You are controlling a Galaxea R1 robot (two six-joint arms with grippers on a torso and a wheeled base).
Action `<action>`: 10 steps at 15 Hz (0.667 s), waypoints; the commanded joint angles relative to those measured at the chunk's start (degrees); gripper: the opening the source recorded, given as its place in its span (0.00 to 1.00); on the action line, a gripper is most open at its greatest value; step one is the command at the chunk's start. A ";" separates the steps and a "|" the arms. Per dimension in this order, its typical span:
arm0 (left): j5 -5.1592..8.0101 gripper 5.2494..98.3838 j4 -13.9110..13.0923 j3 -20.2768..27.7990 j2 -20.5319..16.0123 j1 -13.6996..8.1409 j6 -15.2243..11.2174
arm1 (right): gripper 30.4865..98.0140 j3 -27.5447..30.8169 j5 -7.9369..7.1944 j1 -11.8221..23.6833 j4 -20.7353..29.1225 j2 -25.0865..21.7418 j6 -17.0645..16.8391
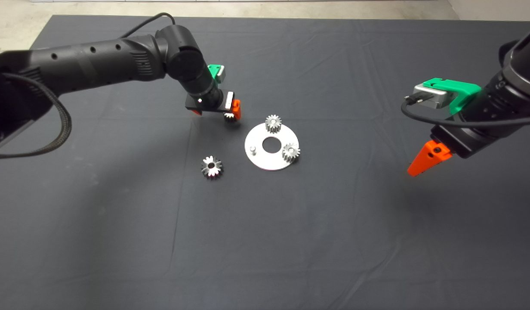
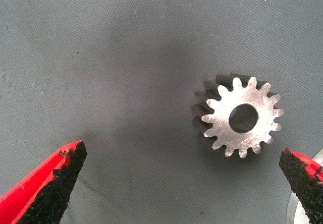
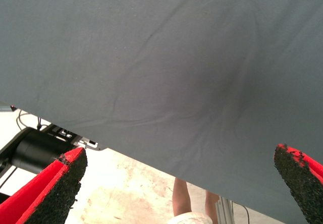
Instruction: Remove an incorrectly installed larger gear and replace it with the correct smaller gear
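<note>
The smaller gear (image 1: 229, 117) (image 2: 239, 115), grey with fine teeth, lies flat on the mat just left of the round silver plate (image 1: 271, 161). My left gripper (image 1: 224, 115) (image 2: 181, 152) hovers right over this gear, open, and its fingers (image 2: 53, 183) stand wide of it without touching. The larger gear (image 1: 211, 166), shiny with pointed teeth, lies loose on the mat to the plate's lower left. Two more small gears (image 1: 273, 123) (image 1: 291, 151) sit on the plate. A bare peg (image 1: 253, 150) stands on its left side. My right gripper (image 1: 426, 159) (image 3: 179, 153) hangs open at the right, holding nothing.
The dark mat (image 1: 334, 237) covers the table. In the right wrist view the mat's edge, bare floor and a person's legs (image 3: 194, 199) show beyond it. A black arm base (image 3: 35, 151) shows there too.
</note>
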 commanded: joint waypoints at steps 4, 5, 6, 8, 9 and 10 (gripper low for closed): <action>-1.83 1.00 0.26 -2.66 1.87 -0.72 2.44 | 1.00 -0.08 -6.63 1.58 2.64 1.16 -0.26; -2.10 1.00 0.32 -2.66 2.04 -0.72 2.62 | 1.00 -0.16 -6.63 1.58 2.64 1.16 -0.26; -2.74 1.00 0.27 -2.75 2.45 -0.72 3.17 | 1.00 -0.25 -6.63 1.58 2.64 1.17 -0.26; -3.59 1.00 0.32 -3.06 3.25 -0.72 3.59 | 1.00 -0.34 -6.63 1.58 2.64 1.25 -0.26; -3.59 1.00 0.32 -3.85 3.62 -0.72 3.59 | 1.00 -0.42 -6.63 1.58 2.60 1.25 -0.26; -3.59 1.00 0.32 -4.41 4.01 -0.72 3.67 | 1.00 -0.46 -6.63 1.58 2.56 1.25 -0.26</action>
